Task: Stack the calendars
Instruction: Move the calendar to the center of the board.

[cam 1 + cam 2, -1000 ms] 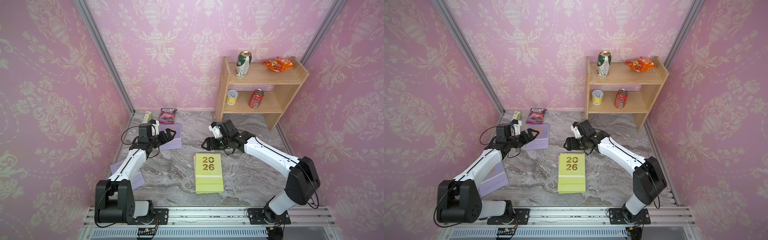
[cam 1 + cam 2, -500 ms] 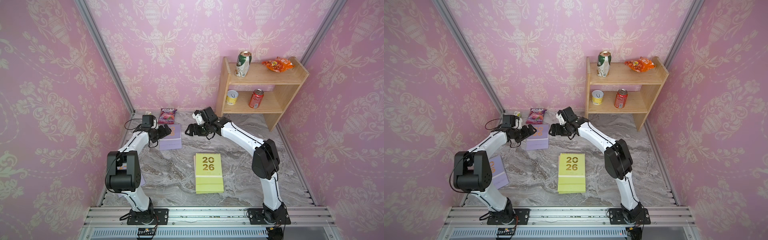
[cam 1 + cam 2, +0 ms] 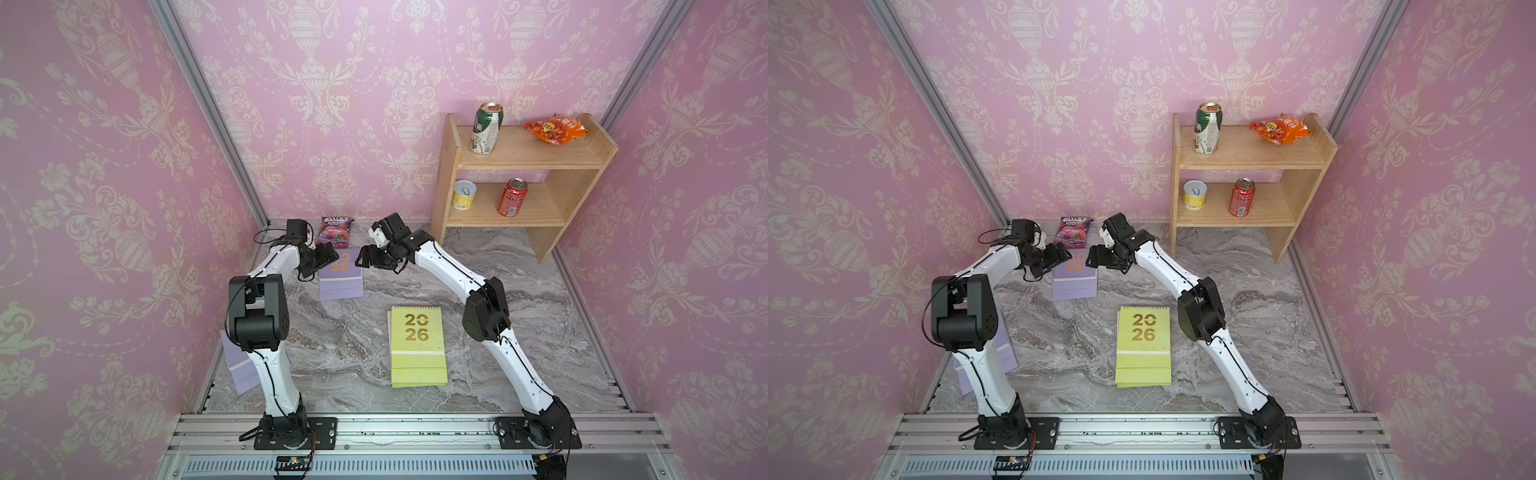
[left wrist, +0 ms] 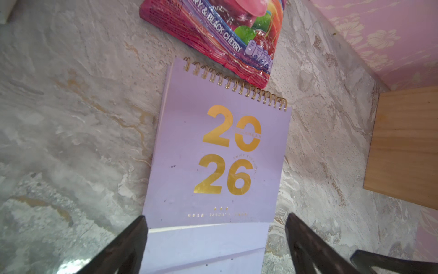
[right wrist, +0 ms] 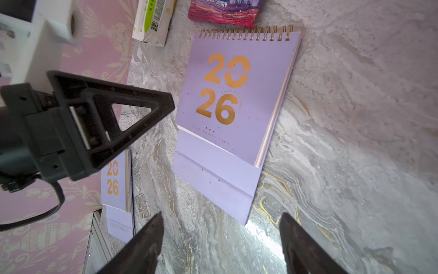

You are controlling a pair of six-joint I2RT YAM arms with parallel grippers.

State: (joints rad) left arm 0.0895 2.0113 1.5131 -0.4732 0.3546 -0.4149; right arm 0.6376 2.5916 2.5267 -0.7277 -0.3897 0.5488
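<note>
A lilac calendar (image 3: 340,276) (image 3: 1074,278) with gold "2026" lies flat at the back left of the marble table. My left gripper (image 3: 326,257) (image 4: 215,217) hangs open over its left side, with a finger on either side of its lower flap and nothing gripped. My right gripper (image 3: 365,259) (image 5: 221,214) stands open just right of this calendar (image 5: 234,95), above bare marble. A yellow-green calendar (image 3: 417,345) (image 3: 1144,345) lies in the middle front. Another lilac calendar (image 3: 239,370) (image 5: 116,185) lies at the front left, partly hidden behind my left arm.
A purple snack pouch (image 3: 334,230) (image 4: 213,30) lies right behind the back calendar's spiral. A small carton (image 5: 154,21) lies by the left wall. A wooden shelf (image 3: 519,166) with cans and an orange snack bag stands at the back right. Walls close in on three sides.
Both arms have lowered their elbows and reached further back. The right gripper has swung left to the back lilac calendar's right side. The left gripper has drawn in over that calendar's left side.
</note>
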